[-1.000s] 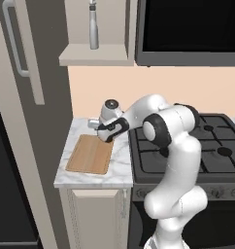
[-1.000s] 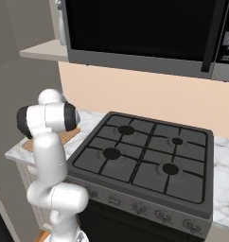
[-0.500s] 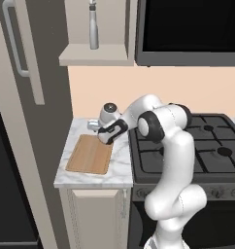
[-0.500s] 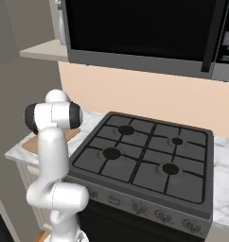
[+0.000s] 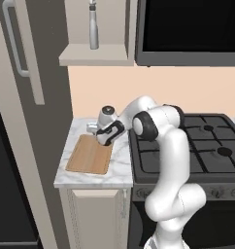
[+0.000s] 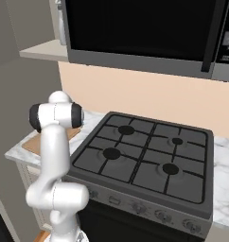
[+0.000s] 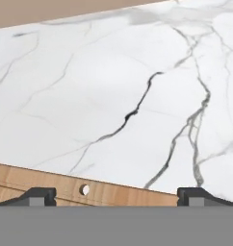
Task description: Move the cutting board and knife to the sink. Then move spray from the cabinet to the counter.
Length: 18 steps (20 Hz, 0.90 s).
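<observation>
Hand view: hand, fingers spread apart, is hovering over the cutting board's far edge; board running near-far on table.

cutting board flat on counter

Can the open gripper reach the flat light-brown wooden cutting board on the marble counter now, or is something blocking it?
Probably yes. The gripper hangs open just above the board's far edge, and nothing lies between them on the white marble counter.
</observation>
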{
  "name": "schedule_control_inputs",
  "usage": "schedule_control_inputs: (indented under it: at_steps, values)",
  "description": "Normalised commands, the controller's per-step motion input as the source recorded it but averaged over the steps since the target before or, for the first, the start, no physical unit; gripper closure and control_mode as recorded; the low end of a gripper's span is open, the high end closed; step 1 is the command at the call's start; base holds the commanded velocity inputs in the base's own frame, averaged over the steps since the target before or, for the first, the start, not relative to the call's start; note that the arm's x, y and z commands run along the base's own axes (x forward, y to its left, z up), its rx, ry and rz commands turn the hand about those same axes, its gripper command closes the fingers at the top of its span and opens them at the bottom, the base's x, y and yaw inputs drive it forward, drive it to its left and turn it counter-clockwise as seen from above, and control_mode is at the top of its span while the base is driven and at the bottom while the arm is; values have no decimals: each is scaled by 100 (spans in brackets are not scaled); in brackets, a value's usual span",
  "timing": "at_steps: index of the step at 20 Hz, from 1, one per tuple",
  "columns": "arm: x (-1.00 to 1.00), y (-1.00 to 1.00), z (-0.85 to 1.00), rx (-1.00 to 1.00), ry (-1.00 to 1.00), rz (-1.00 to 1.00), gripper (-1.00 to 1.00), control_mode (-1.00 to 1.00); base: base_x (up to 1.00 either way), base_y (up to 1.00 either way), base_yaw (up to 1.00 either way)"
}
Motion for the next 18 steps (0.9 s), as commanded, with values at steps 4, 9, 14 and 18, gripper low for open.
schedule_control_inputs:
  at_steps: [4,9,14,18]
  values:
    - [-1,0,-56,0,9,0,-100,-100,0,0,0]
    - [-33,0,-51,0,12,1,-100,-100,0,0,0]
    - [-55,0,-43,0,10,3,-100,-100,0,0,0]
    - [-72,0,-49,0,10,6,-100,-100,0,0,0]
